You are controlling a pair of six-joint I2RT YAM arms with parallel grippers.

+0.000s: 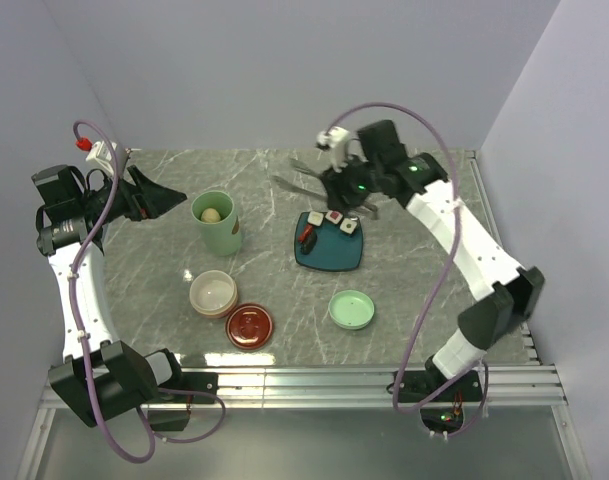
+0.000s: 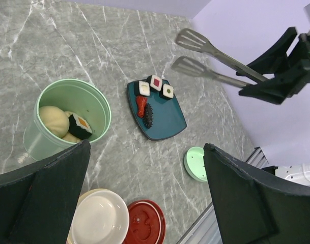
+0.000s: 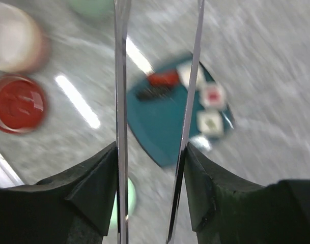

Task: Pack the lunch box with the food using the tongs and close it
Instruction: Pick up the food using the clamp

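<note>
My right gripper point(image 1: 348, 188) is closing on the silver tongs point(image 1: 302, 186), its fingers point(image 3: 96, 175) pressing both thin arms point(image 3: 120, 101) from outside; the tong tips hover above the table just behind the teal plate point(image 1: 334, 255). On the plate lie three sushi squares point(image 2: 156, 85), a red piece and a dark piece point(image 2: 144, 109). The mint-green pot point(image 1: 216, 225) stands uncovered, holding beige balls point(image 2: 53, 119) and a sushi piece point(image 2: 80, 126). Its mint lid point(image 1: 351, 309), the cream bowl point(image 1: 213, 293) and the dark-red lid point(image 1: 250, 325) lie apart near the front. My left gripper point(image 1: 152, 200) hangs open and empty left of the pot.
A metal rail point(image 1: 314, 385) runs along the table's near edge. Pale lavender walls close off the back and both sides. The right arm point(image 1: 464, 250) arches over the table's right part.
</note>
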